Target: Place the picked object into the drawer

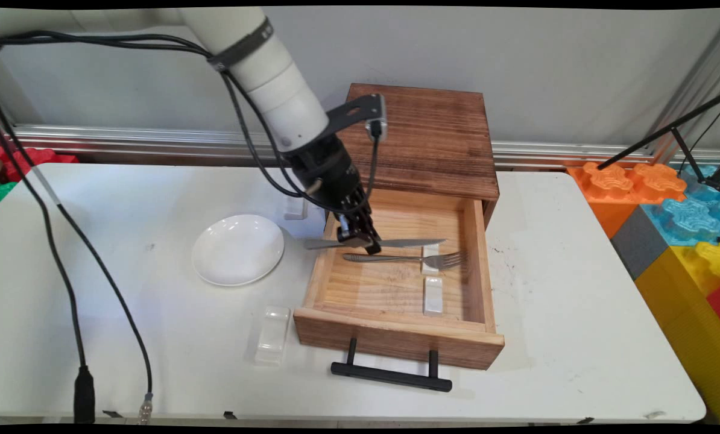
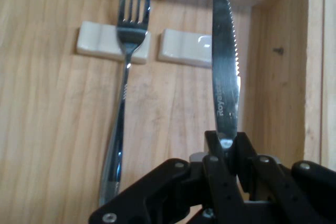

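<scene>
My gripper point(image 1: 360, 238) point(image 2: 226, 145) is shut on a steel knife point(image 1: 408, 243) point(image 2: 223, 77) with a serrated edge, gripping it near the handle end of the blade. The knife hangs level over the open wooden drawer point(image 1: 312, 283), its tip pointing toward the drawer's right side. Inside the drawer a fork point(image 1: 405, 259) point(image 2: 126, 87) lies parallel to the knife, its neck on a white rest point(image 1: 430, 267) point(image 2: 100, 42). A second white rest point(image 1: 433, 296) point(image 2: 184, 47) lies beside it with nothing on it; in the hand view the blade crosses its end.
The drawer comes out of a dark wooden box point(image 1: 426, 138) and has a black handle point(image 1: 390, 375) in front. A white plate point(image 1: 237, 249) sits left of it. Clear plastic pieces lie at the front left point(image 1: 272, 334) and behind the plate point(image 1: 296, 208). Coloured foam blocks point(image 1: 667, 205) stand at right.
</scene>
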### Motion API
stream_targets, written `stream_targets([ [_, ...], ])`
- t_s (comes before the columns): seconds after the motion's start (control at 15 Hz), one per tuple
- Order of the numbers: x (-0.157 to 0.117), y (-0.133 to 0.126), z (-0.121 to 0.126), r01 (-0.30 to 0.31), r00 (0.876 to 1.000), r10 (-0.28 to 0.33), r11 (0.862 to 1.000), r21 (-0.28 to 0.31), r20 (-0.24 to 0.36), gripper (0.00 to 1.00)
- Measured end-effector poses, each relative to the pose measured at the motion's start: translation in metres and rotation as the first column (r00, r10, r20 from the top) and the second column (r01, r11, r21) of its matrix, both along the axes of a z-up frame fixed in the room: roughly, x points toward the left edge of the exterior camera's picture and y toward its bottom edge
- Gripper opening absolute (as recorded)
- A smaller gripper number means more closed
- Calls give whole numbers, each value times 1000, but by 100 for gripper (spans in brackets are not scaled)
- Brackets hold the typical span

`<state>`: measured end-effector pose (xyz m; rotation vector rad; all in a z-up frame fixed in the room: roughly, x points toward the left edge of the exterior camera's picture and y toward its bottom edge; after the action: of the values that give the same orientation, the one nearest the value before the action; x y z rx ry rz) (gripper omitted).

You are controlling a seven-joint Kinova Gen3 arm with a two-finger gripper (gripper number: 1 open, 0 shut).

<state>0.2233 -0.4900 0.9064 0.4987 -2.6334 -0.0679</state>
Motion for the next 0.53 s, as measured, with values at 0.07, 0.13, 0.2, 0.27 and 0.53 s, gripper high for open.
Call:
stream_targets([
  [0.07,-5,-1,-2,7,1000,-7,1000,4,-3,0],
  [0.13,-9,-2,-4,13,1000,-13,1000,8,-5,0],
  [0.2,-14,-4,-6,19,1000,-19,1000,12,-7,0],
  [0.27,-17,-5,-7,23,1000,-23,1000,13,-8,0],
  [0.53,-28,-8,-15,40,999,-40,999,20,-11,0],
])
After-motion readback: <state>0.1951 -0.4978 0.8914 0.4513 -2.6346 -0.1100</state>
